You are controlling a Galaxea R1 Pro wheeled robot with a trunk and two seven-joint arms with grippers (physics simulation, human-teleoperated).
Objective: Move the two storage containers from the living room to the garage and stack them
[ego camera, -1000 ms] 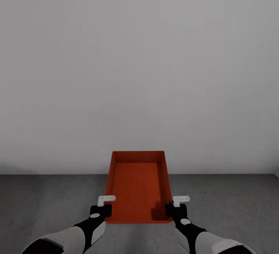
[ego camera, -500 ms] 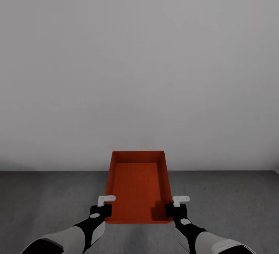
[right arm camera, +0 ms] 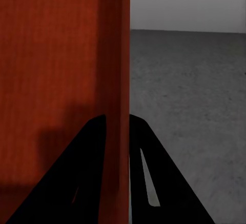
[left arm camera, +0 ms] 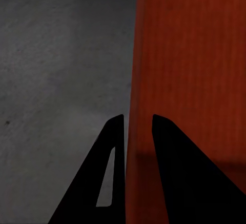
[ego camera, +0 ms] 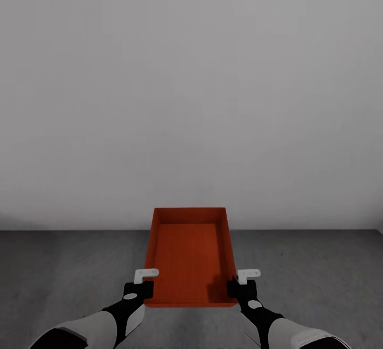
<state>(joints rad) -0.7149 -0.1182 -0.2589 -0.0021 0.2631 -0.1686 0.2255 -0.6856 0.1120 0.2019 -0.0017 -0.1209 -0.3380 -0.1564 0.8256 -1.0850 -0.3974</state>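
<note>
Where floor (ego camera: 64, 274) ends, wall (ego camera: 191, 83).

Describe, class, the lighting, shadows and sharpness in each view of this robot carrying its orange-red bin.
Head view: flat, even light, no glare; a soft shadow inside the storage container near the right gripper.
Left wrist view: the fingers are black silhouettes; the floor looks soft.
Right wrist view: a blurry shadow on the bin's bottom.

Bare concrete floor (ego camera: 64, 274) lies open on both sides of the carried orange bin (ego camera: 187, 256); a plain grey wall (ego camera: 191, 99) blocks the way ahead.
</note>
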